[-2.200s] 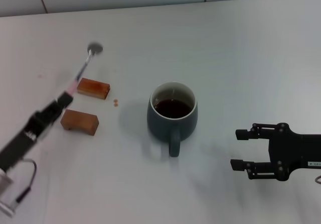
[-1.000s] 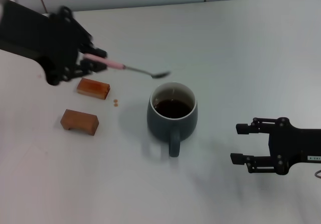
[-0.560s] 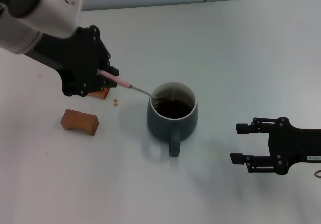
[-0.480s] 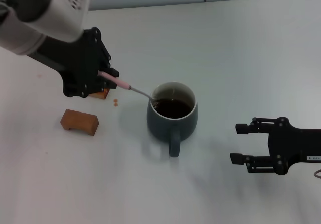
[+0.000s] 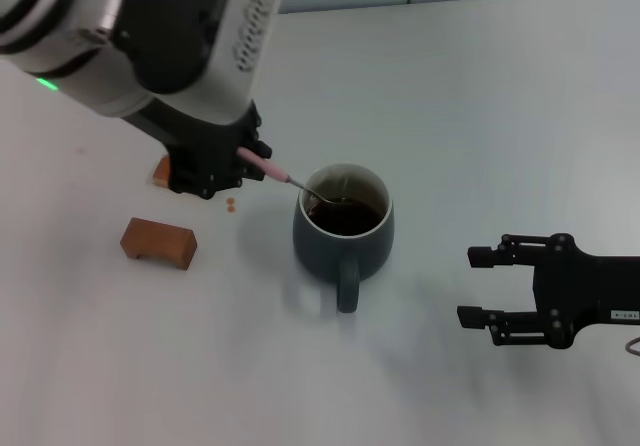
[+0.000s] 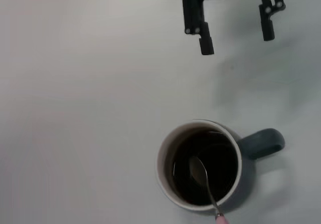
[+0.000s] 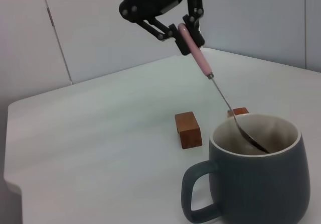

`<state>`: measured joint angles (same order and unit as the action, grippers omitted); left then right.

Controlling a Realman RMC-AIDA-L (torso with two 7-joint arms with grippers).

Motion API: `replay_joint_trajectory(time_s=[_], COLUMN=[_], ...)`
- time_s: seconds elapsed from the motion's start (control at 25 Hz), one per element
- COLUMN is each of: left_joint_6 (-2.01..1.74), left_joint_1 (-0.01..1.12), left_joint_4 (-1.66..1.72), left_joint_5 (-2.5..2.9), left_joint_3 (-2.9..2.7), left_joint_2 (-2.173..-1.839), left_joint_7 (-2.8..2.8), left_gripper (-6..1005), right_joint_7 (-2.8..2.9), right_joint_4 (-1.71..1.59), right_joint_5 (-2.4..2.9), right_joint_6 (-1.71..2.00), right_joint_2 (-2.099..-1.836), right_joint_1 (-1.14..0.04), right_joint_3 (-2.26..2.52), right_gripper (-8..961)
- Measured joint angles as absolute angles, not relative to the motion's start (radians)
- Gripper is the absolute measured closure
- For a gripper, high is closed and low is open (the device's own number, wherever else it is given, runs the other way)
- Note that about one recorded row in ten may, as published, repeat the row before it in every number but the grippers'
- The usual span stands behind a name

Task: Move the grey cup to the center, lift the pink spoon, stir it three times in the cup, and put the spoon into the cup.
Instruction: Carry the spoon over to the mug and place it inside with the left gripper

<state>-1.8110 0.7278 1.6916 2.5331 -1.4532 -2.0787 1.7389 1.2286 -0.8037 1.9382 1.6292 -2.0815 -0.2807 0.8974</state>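
Note:
The grey cup [image 5: 343, 236] stands mid-table with dark liquid inside and its handle toward the robot; it also shows in the left wrist view [image 6: 263, 142] and the right wrist view [image 7: 258, 189]. My left gripper [image 5: 243, 162] is just left of the cup and above it, shut on the pink handle of the pink spoon [image 5: 264, 169]. The spoon slants down, its metal bowl [image 6: 197, 169] dipped in the liquid near the cup's middle. From the right wrist, the left gripper [image 7: 186, 32] holds the spoon [image 7: 198, 57] over the rim. My right gripper [image 5: 473, 287] rests open to the cup's right.
One brown block [image 5: 158, 243] lies left of the cup. A second block [image 5: 160, 171] is mostly hidden behind the left arm. Small orange specks [image 5: 230, 204] sit between the blocks and the cup. The table's far edge meets a wall.
The left arm carried the spoon from the far left to the cup and lowered its bowl into the liquid. In the last half second it shifted right, closer to the cup. The right arm stayed still.

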Motion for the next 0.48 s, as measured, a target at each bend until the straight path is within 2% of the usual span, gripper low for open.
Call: replay_joint_trajectory(time_s=[0.48], left_joint_6=[-1.701], left_joint_1=[0.783], left_joint_4=[1.614], left_joint_5=[2.622], left_joint_3=[-1.615], left_joint_2=[-2.079], left_joint_7=[1.762], left_gripper=[802], right_joint_7=[1.229], right_joint_4=[-0.794], right_joint_5=[1.943], right_joint_6=[1.633], right_joint_2=[-2.082], right_joint_1=[-0.282], right_joint_3=[0.897], right_gripper=[213])
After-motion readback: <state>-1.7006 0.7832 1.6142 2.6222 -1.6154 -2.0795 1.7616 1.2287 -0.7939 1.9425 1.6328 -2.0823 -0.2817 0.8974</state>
